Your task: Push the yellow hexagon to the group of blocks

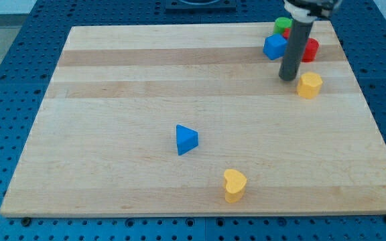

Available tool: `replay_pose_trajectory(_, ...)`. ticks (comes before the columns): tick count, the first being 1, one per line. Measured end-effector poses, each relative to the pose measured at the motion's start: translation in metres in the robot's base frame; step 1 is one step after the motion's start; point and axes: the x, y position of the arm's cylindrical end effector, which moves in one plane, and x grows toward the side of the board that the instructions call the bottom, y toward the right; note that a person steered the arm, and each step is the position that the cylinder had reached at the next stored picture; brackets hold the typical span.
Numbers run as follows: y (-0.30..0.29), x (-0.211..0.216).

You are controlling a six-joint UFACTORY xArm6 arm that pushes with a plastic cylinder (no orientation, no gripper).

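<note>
Tip beside yellow hexagon
My tip (288, 78) sits just left of yellow hexagon (309, 86), below blue cube (274, 47); no fingers on this rod.

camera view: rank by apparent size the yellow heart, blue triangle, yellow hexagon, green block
1. yellow heart and yellow hexagon: look about alike; the heart sits lower in the view, possibly nearer, so unranked.
2. blue triangle: close behind.
3. green block: smallest, partly hidden by the blocks in front; my tip sits just left of the hexagon.
</note>
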Motion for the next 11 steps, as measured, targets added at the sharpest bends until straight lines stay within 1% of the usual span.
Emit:
replay_pose_trajectory(1,0.000,0.082)
replay_pose_trajectory(2,0.007,0.133)
replay_pose_trajectory(3,0.056,0.104)
replay_pose_trajectory(4,0.068,0.049)
replay_pose_trajectory(7,0.046,0.036)
replay_pose_trajectory(8,0.046,-0.017)
replay_pose_trajectory(9,0.046,-0.033)
replay_pose_trajectory(11,0.046,-0.036)
